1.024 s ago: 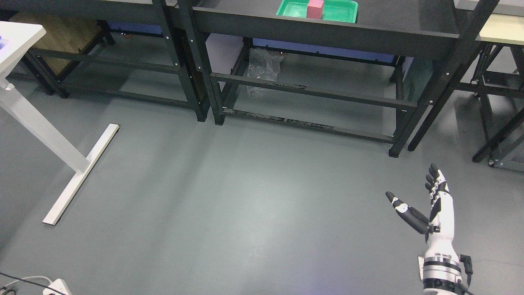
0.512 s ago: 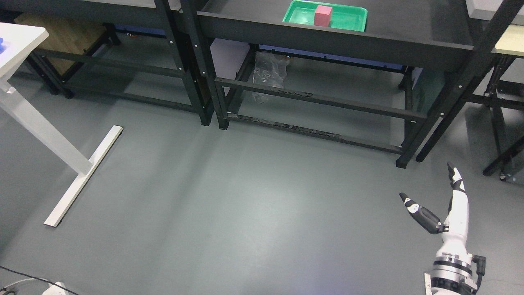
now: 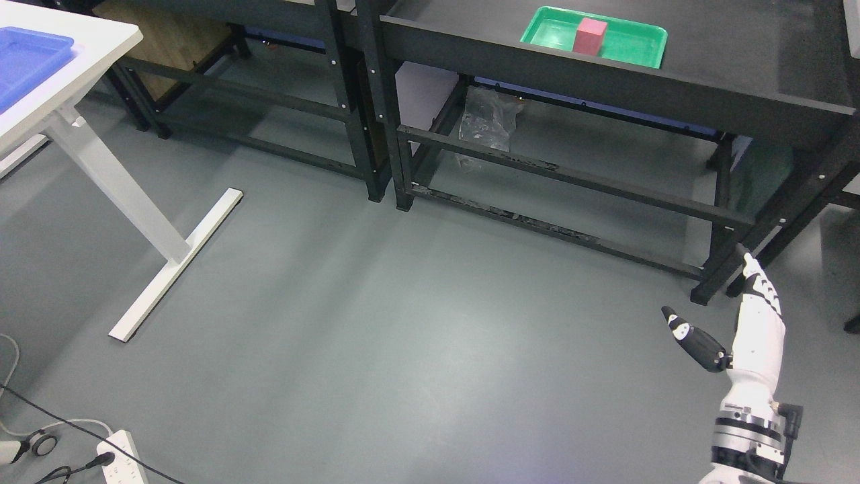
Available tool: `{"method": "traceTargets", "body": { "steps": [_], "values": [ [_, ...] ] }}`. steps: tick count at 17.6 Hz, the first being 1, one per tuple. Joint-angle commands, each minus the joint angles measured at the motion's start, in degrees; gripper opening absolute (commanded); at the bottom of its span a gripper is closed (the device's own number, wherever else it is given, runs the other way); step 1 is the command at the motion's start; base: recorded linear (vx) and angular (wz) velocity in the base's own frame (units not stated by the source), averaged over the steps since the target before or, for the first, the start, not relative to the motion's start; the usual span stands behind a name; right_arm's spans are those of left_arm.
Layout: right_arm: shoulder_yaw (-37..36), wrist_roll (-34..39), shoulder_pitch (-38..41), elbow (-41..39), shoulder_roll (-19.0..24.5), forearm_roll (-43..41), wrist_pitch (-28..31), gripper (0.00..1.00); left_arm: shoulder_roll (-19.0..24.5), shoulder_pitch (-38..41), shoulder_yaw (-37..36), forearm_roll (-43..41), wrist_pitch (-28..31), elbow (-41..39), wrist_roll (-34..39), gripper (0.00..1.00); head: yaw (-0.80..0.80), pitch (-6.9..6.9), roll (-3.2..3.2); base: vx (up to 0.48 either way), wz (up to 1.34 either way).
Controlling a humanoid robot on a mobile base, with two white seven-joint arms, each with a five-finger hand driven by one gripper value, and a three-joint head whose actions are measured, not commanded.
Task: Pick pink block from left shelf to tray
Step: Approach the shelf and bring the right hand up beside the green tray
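Pink block [image 3: 590, 35] sits in green tray [image 3: 645, 44] on black shelf [image 3: 739, 81], well above-left of right hand [image 3: 752, 329], fingers spread, empty.

Grey floor [image 3: 376, 336], black shelving racks [image 3: 403, 121], white table [image 3: 87, 121] at left.

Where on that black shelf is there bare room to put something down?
The shelf is bare right of the green tray, and left of it toward the post. Inside the tray, the pink block fills the middle; both ends are free. The right hand hangs open, well above the floor.
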Motion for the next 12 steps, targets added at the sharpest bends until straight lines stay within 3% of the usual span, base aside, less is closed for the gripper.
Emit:
{"method": "traceTargets", "body": {
  "steps": [1,12],
  "values": [
    [2.93,-0.81,-0.82,-0.21,1.42,32.33,-0.05,1.0,1.0,0.0,0.0,0.44,0.04,-1.0,0.02,1.0,0.0,0.0,0.0,0.064,0.2],
    [3.46,-0.8,-2.05,-0.12,2.8,32.15,2.41,1.0,1.0,0.0,0.0,0.44,0.04,-1.0,0.02,1.0,0.0,0.0,0.0,0.099,0.15]
  ]
}}
